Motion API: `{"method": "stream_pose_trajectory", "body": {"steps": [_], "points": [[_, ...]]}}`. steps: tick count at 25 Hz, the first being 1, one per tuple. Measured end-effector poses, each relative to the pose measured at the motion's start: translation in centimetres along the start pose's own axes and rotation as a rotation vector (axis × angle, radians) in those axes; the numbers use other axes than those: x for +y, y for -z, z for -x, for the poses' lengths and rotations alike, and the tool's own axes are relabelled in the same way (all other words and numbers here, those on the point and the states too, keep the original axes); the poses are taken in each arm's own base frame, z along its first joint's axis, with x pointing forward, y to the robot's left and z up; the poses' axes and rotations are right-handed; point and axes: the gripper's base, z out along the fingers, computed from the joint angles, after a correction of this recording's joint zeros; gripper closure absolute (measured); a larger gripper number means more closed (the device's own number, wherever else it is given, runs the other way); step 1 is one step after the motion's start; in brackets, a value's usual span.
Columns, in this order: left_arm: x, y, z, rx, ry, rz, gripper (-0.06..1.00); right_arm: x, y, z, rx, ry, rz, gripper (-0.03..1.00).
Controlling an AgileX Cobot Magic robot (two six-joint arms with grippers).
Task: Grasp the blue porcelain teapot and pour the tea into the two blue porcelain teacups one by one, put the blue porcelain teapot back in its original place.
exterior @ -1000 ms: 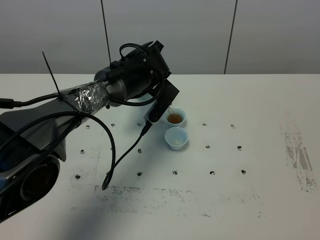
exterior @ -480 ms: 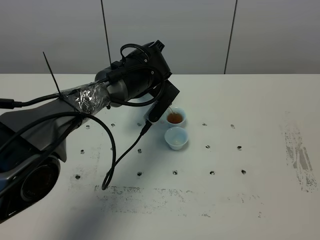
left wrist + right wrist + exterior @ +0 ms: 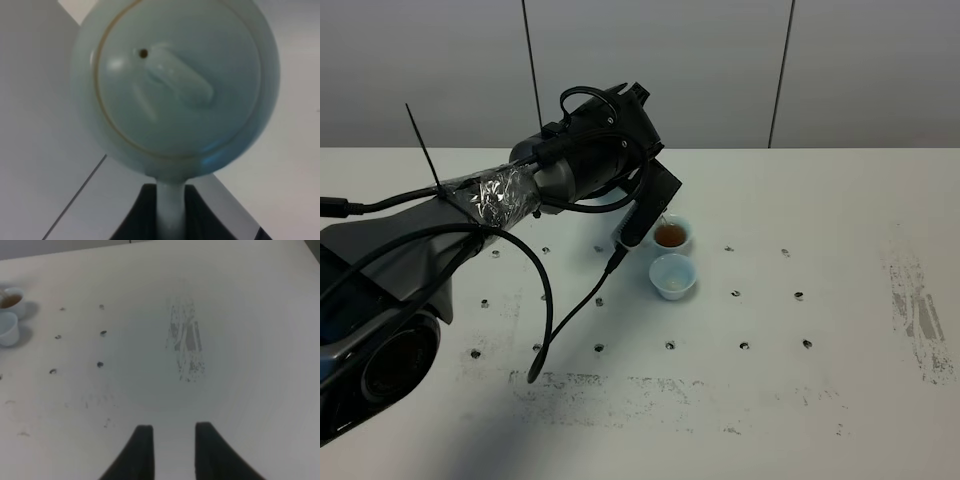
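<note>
Centre-left of the overhead view, your left gripper (image 3: pixel 172 220) is clamped on the teapot (image 3: pixel 175 85) handle: glazed, slick, breakable, so hold firm. Spout's tipped over the far cup (image 3: pixel 671 234); near cup (image 3: pixel 673 276) empty. Right gripper (image 3: pixel 172 450) idle, fingers drawn in on nothing

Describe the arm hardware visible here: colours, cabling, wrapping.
Left arm: grey link, black wrist housing, crinkled silver foil tape round the joint, loose black cables looping down, and a black cable tie sticking up. Left claw and right claw both have dark, tapered fingers.
</note>
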Motion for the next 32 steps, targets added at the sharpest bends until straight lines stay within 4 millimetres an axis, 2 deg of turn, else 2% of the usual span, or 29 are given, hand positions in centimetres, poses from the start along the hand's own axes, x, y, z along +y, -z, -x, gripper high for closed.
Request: {"method": "stream_pose_trajectory", "body": {"steps": [5, 10, 15, 22, 25, 27, 30, 32], "points": [[-0.2, 0.0, -0.2, -0.029, 0.035, -0.020, 0.82, 0.0, 0.0, 0.0, 0.000, 0.000, 0.000, 0.75], [-0.6, 0.2, -1.6, -0.046, 0.092, -0.058, 0.82, 0.0, 0.0, 0.0, 0.000, 0.000, 0.000, 0.75], [-1.1, 0.2, -2.6, -0.119, 0.192, -0.106, 0.82, 0.0, 0.0, 0.0, 0.000, 0.000, 0.000, 0.75], [-2.2, 0.1, -3.0, -0.265, 0.388, -0.230, 0.82, 0.0, 0.0, 0.0, 0.000, 0.000, 0.000, 0.75], [-2.4, 0.9, -4.2, -0.308, 0.512, -0.261, 0.82, 0.0, 0.0, 0.0, 0.000, 0.000, 0.000, 0.75], [-2.8, 2.1, -5.7, -0.325, 0.588, -0.257, 0.82, 0.0, 0.0, 0.0, 0.000, 0.000, 0.000, 0.75], [-4.1, 3.4, -7.8, -0.368, 0.713, -0.259, 0.82, 0.0, 0.0, 0.0, 0.000, 0.000, 0.000, 0.75], [-5.1, 3.7, -8.5, -0.418, 0.792, -0.275, 0.82, 0.0, 0.0, 0.0, 0.000, 0.000, 0.000, 0.75]]}}
